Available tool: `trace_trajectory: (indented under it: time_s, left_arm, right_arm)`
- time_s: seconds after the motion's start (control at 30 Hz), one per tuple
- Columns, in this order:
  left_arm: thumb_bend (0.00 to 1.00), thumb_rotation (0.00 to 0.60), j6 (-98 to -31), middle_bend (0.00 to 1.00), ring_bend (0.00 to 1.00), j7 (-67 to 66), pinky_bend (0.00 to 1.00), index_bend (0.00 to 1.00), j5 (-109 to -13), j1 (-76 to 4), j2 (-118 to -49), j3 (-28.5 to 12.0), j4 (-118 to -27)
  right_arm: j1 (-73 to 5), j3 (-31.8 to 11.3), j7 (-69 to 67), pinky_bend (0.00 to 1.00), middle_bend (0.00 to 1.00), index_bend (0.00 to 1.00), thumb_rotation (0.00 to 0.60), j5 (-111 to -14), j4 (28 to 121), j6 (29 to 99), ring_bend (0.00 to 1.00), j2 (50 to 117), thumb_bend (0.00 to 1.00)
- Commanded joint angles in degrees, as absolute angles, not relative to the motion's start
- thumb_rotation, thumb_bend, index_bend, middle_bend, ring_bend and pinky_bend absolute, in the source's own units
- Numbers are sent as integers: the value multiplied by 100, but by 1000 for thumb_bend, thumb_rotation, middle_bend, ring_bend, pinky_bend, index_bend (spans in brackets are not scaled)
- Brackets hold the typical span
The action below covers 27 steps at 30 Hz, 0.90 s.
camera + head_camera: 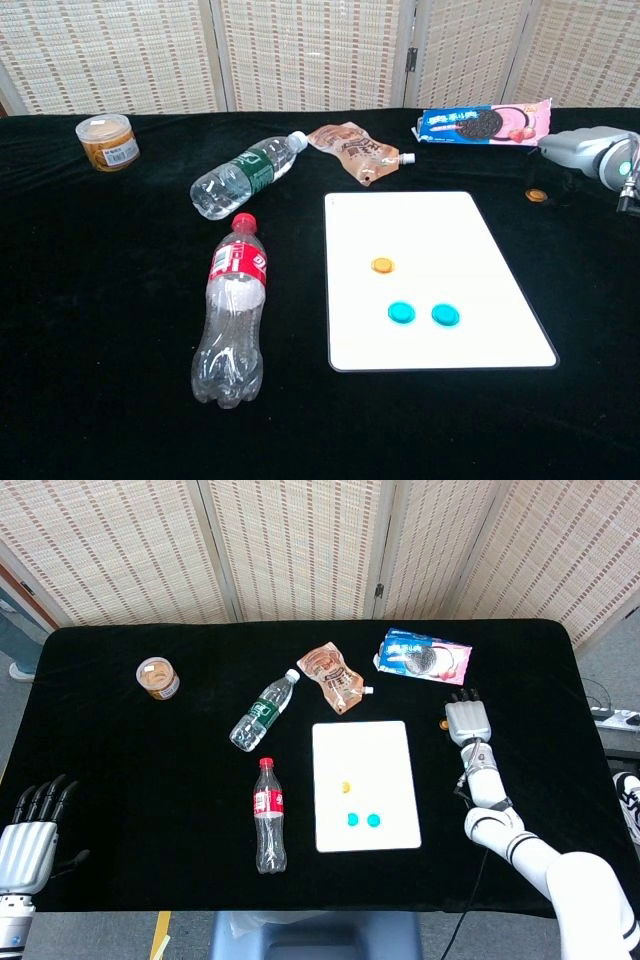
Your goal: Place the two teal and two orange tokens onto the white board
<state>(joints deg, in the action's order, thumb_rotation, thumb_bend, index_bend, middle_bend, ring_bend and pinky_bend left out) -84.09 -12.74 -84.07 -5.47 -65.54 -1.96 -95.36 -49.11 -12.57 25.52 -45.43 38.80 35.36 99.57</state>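
The white board point(385, 755) point(420, 225) lies at the table's middle right. On it are one orange token point(347, 786) point(382, 265) and two teal tokens point(353, 819) point(372, 820) point(401, 312) point(446, 314). A second orange token point(442, 723) point(537, 195) lies on the black cloth, right of the board's far corner. My right hand point(467, 720) point(580, 150) is down at the cloth just right of that token, fingers stretched out and holding nothing. My left hand point(30, 830) stays at the table's near left edge, fingers apart and empty.
A red-capped cola bottle point(232, 320) lies left of the board and a green-labelled water bottle point(245, 175) behind it. An orange pouch point(357, 150) and a cookie packet point(485, 122) lie beyond the board. A small jar point(108, 142) stands far left.
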Motion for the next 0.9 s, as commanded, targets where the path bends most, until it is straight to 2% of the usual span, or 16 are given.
trace_trajectory:
  time_s: [0.03,0.9]
  left_arm:
    - [170,600,-8403,0,5,-1276,0,0,-8406,-551,-6559,-197,-9531]
    - [170,600,-8352,0,5,-1272,0,0,-8367,-571,-6600,-194,-9481]
  right_arm:
    - [-4924,-1275,2515,0,186,370,600,-4594,3784,3487,70,10024,429]
    - [-4921,-1481,2380,0,224,481,600,-4833,3345,3356,80,10245,429]
